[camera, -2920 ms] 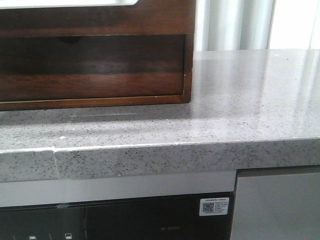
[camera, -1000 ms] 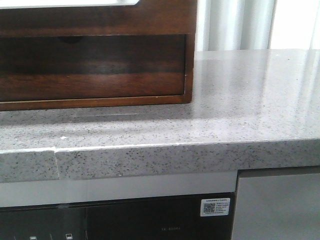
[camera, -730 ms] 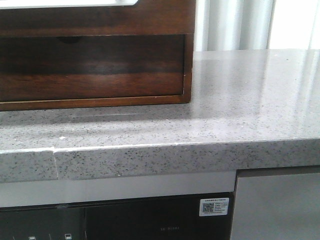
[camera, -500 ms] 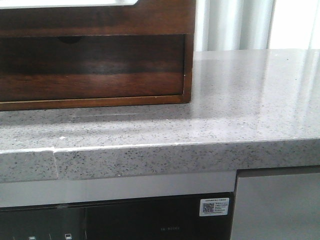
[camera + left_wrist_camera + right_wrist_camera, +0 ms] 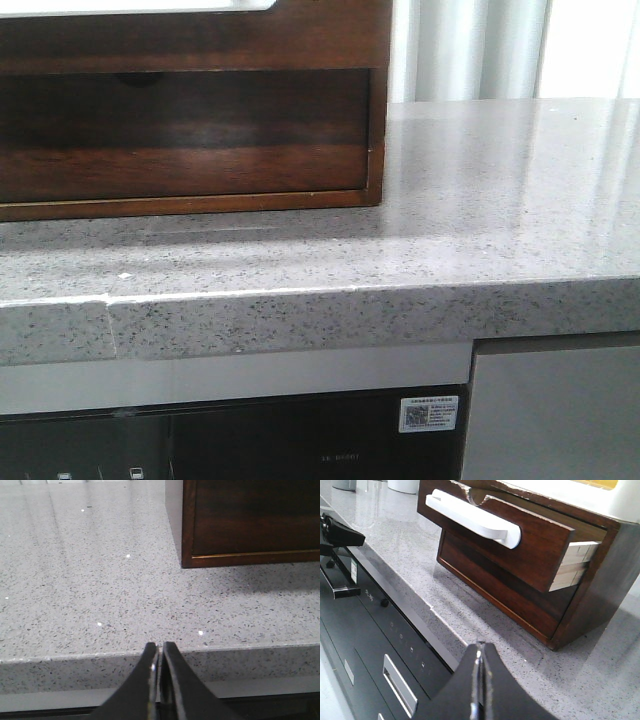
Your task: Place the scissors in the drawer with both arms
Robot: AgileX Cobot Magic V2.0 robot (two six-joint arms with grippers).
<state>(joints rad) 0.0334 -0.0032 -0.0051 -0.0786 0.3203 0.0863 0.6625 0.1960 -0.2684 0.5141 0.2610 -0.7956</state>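
Note:
The scissors are out of view in every frame. The drawer (image 5: 525,535), dark brown with a half-round notch in its top edge, stands pulled out of the wooden cabinet (image 5: 590,595); its front also fills the top of the front view (image 5: 200,40). A white bar-shaped object (image 5: 470,517) lies along its top edge. My left gripper (image 5: 159,647) is shut and empty, level with the counter's front edge, off to one side of the cabinet corner (image 5: 187,530). My right gripper (image 5: 480,647) is shut and empty, just off the counter's edge in front of the cabinet.
A second, lower drawer front (image 5: 180,135) sits shut in the cabinet. The speckled grey counter (image 5: 500,190) extends right of the cabinet. Below its edge are a dark appliance panel (image 5: 385,635) and a grey door (image 5: 550,410). A black arm part (image 5: 337,532) shows beside the counter.

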